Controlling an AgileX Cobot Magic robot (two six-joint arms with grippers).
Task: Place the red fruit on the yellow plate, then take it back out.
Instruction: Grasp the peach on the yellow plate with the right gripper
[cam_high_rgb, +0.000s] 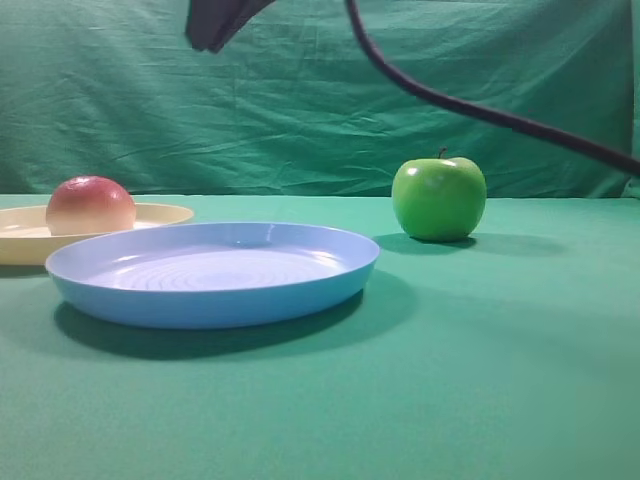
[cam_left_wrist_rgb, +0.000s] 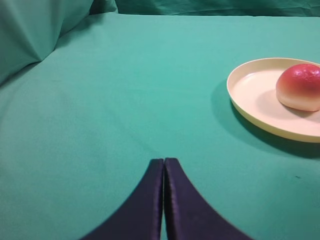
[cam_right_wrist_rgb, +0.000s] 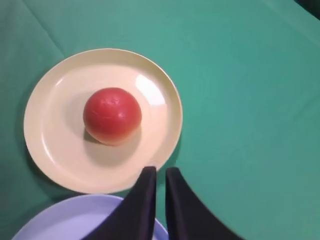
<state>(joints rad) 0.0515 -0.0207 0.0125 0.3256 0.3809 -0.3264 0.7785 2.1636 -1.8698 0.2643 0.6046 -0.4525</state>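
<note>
Exterior high view, items left to right.

1. Yellow plate (cam_high_rgb: 160, 214), far left of frame, partly cut by the left edge, resting on the green-covered bench (cam_high_rgb: 480, 380).
2. Red fruit (cam_high_rgb: 90, 205), seated on the yellow plate, free of any gripper. First half of the task judged done; retrieval not yet done.
3. Blue plate (cam_high_rgb: 215, 272), centre-left foreground, empty, overlapping the yellow plate's near rim in this view.
4. Dark arm part with cable, top centre of frame; which arm it is cannot be told.
5. Green apple (cam_high_rgb: 438, 198), right of centre, upright with stem, well apart from both plates.

Left wrist view: left gripper (cam_left_wrist_rgb: 164, 165), bottom centre, clenched with fingers pressed together, holding nothing, above bare cloth. Yellow plate and red fruit at right edge.

Right wrist view: right gripper (cam_right_wrist_rgb: 159, 172), bottom centre, above the near rim of the yellow plate, empty; its fingers show only a narrow gap, and whether it is released or clenched cannot be told. Red fruit sits near the middle of the yellow plate, upper left of the gripper.

Hazards, judged:
- Round fruit may roll on the shallow plate if nudged off-centre.
- Jaws too narrow on descent would strike the fruit's top instead of straddling it.
- Low rim may catch a finger and tip or slide the light plate.
</note>
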